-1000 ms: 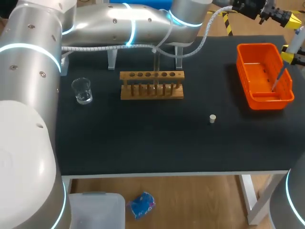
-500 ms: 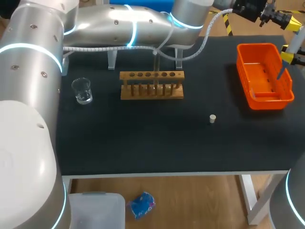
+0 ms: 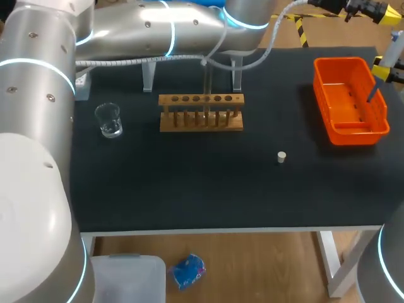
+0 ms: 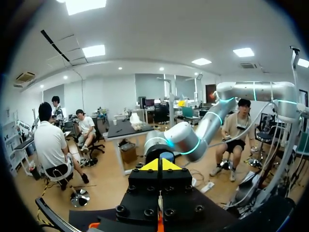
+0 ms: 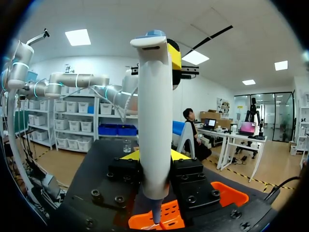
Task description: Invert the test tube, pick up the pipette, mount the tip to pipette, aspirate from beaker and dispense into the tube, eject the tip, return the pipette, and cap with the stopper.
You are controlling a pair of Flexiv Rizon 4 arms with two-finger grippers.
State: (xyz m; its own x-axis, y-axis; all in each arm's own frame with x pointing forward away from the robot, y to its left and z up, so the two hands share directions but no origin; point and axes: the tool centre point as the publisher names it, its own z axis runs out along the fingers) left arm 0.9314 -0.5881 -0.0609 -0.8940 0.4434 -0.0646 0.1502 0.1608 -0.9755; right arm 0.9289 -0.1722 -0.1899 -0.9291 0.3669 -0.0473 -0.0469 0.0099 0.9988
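Note:
My right gripper (image 3: 386, 68) at the table's right edge is shut on the white pipette (image 3: 396, 50). The pipette's blue lower end (image 3: 373, 93) hangs over the orange bin (image 3: 328, 110). In the right wrist view the pipette (image 5: 155, 111) stands upright between my fingers (image 5: 154, 155), its blue-capped top beside a yellow tip of my other gripper. My left gripper (image 3: 374, 9) is shut and empty at the far right corner, above and behind the bin; in its own view the tips (image 4: 161, 164) are pressed together. A test tube (image 3: 206, 85) stands in the wooden rack (image 3: 201, 121). The beaker (image 3: 109, 120) is left of the rack and the stopper (image 3: 281, 157) lies mid-table.
The left arm spans the back of the table above the rack. Two metal stand legs (image 3: 148, 79) rise behind the rack. Black tabletop (image 3: 189, 183) lies open in front of the rack and around the stopper.
My left gripper has drawn up and back from the pipette's top. The long pale tip that hung from the pipette over the bin no longer shows; only the blue stub remains.

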